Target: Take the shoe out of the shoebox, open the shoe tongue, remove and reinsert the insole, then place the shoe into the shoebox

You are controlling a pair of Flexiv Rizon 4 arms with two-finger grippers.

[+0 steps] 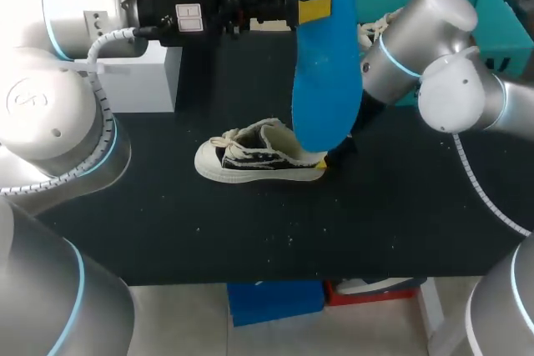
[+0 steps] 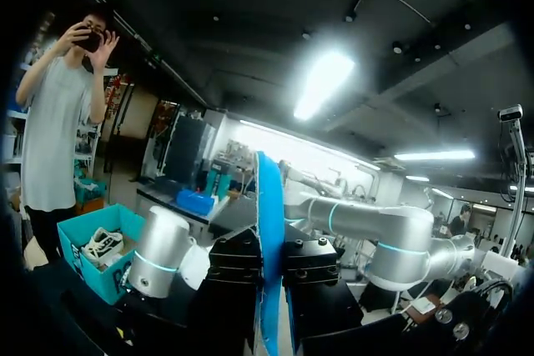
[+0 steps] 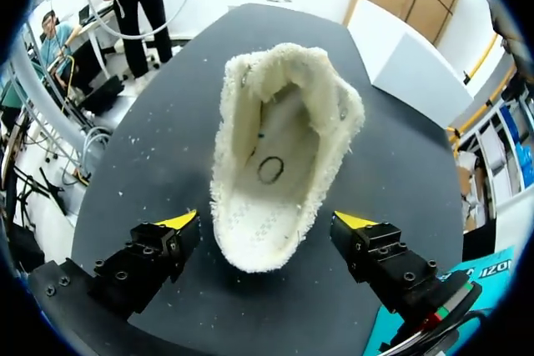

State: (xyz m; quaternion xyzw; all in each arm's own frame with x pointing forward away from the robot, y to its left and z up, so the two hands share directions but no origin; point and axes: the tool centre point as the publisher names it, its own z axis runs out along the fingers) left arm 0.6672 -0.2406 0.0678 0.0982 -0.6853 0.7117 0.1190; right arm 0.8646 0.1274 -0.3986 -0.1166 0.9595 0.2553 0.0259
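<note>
Pinching one blue insole [image 1: 325,81] upright are the left fingers [image 1: 314,9]. Right fingers [image 3: 150,260], spread, flank a dark white-soled shoe [image 1: 259,160]; a second shoe [image 2: 102,243] lies in one shoebox [image 1: 492,6].

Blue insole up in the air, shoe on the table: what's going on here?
The left tool is shut on the blue insole and holds it up above the black table, so the insole is out of the shoe. The shoe stands on the table, outside the teal shoebox at the far right. The right tool is open at the shoe's heel, one finger on each side, touching neither. The insole is not yet back in.
</note>
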